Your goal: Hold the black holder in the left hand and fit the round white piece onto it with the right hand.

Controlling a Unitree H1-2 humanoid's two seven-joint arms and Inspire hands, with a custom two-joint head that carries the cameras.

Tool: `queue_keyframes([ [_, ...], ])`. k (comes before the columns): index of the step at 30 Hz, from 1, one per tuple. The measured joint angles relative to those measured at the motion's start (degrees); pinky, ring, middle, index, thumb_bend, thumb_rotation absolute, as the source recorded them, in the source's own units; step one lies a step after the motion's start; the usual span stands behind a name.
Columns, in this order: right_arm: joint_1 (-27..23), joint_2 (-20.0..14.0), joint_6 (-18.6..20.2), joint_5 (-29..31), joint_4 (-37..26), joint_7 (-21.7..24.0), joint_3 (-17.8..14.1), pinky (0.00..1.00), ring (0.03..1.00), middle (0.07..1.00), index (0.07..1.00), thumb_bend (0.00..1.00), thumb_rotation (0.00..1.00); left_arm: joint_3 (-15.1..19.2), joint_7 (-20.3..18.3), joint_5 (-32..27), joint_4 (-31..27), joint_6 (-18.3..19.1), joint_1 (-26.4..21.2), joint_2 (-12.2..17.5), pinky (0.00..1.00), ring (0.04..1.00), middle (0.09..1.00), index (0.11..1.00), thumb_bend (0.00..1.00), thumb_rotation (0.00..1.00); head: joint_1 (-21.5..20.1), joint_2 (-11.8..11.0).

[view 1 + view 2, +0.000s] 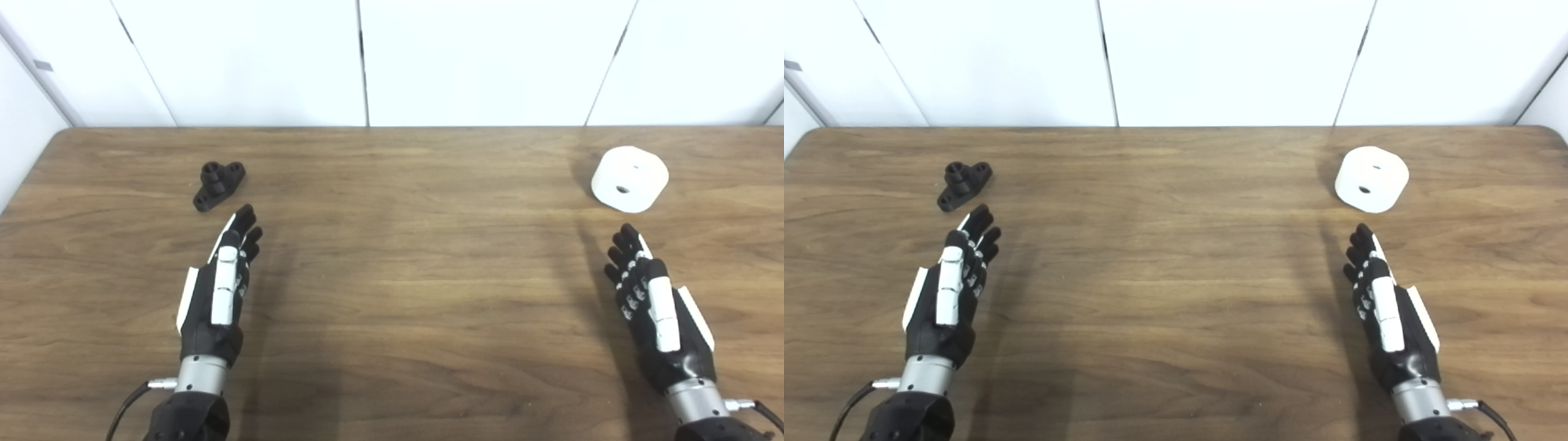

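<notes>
The black holder lies on the wooden table at the far left, a short post standing up from its flat base. The round white piece lies at the far right, with small holes in its face. My left hand is open and empty, fingers straight, just in front of the holder and not touching it. My right hand is open and empty, fingers straight, in front of the white piece with a gap between them.
White wall panels stand right behind the table's far edge. A white wall runs along the left side of the table.
</notes>
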Motion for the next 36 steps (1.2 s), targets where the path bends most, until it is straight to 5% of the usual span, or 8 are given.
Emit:
queue_keyframes([
  [24,0.0,0.0,-1.2,0.3,0.8,0.0,0.0,1.0,1.0,1.0,1.0,0.56,1.0,0.0,0.0,0.3,0.0,0.0,0.0,0.0,0.99,0.965,0.969,0.945,0.55,0.94,0.7,0.1],
  [36,-0.4,-1.6,-2.7,2.2,2.5,0.7,-0.8,1.0,1.0,1.0,1.0,0.58,1.0,-2.5,1.7,3.8,-0.2,0.0,0.0,-0.6,0.98,0.982,0.988,0.954,0.5,1.0,9.1,-2.5],
])
